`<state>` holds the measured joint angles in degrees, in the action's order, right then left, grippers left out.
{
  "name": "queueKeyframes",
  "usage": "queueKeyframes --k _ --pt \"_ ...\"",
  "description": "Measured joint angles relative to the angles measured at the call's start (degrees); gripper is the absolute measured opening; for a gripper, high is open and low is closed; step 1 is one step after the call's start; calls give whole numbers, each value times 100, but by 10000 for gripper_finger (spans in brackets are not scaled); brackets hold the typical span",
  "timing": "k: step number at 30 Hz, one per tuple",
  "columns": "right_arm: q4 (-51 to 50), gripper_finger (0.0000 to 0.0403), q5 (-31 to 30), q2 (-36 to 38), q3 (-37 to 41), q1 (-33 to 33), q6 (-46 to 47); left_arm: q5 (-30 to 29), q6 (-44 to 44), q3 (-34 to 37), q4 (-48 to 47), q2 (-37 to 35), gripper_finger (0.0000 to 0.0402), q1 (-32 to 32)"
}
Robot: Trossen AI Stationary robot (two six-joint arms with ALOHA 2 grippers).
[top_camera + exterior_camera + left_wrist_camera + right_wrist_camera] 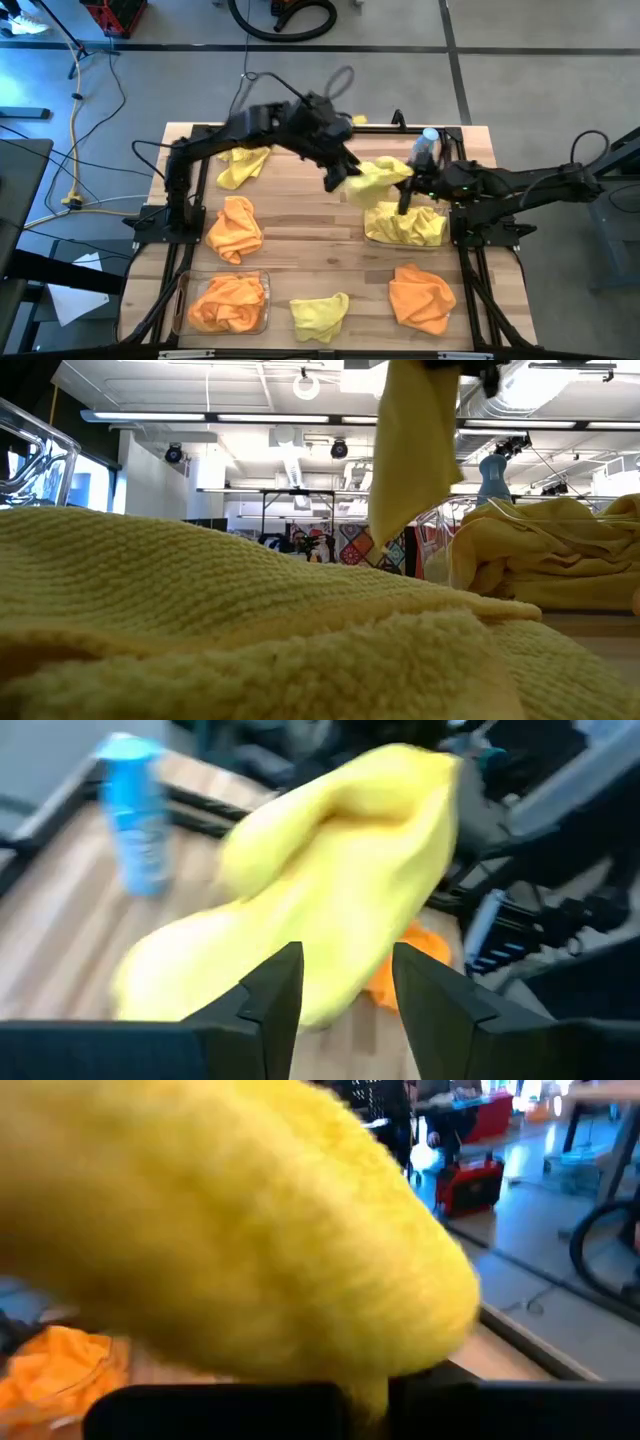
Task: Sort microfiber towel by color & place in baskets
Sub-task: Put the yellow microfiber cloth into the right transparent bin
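A bright yellow towel is up in the air over the table's middle, between both grippers; it hangs down in the low view. My right gripper is shut on it. My left gripper stands open at the towel's left end, its fingers astride the cloth. One clear basket just below holds yellow towels; the other, near the front left, holds orange ones. Loose on the table lie two yellow towels and two orange ones. My right gripper pinches the yellow towel between its two fingers, coming from the table's right side. The cloth bulges out in front of the fingers and hides which edge or fold they have. The towel is lifted clear and hangs slack. My left gripper: I cannot tell whether its open fingers touch the towel.
A small clear bottle with a blue cap stands at the far right of the table, close behind my right gripper. A yellow towel fills the low view's foreground. Bare wood shows in the table's middle.
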<state>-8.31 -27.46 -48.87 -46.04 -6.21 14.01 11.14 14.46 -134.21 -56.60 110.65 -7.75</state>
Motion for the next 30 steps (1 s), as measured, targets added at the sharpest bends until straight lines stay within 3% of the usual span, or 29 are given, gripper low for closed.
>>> queueKeyframes --k 2,9,14,21,25,30 --pt "-443 2 -148 311 0 -125 322 -285 -43 -4 -252 -210 148 -56" --pt "-1985 1 -713 1183 -65 -843 1531 -2131 -173 243 -1319 -870 140 234" --pt "-4062 1 -1040 1360 -790 -1376 2415 -2233 154 1144 -1356 -1371 130 273" --pt "-6531 0 -769 1253 -2131 -1782 3337 -2324 788 2692 -1096 -2199 127 273" --pt "-6618 0 -327 1260 -2444 -1795 3321 -2341 1089 3549 -672 -2697 127 306" --pt "-6257 0 395 1213 -2307 -1795 3360 -2378 1430 4683 -194 -3278 127 308"
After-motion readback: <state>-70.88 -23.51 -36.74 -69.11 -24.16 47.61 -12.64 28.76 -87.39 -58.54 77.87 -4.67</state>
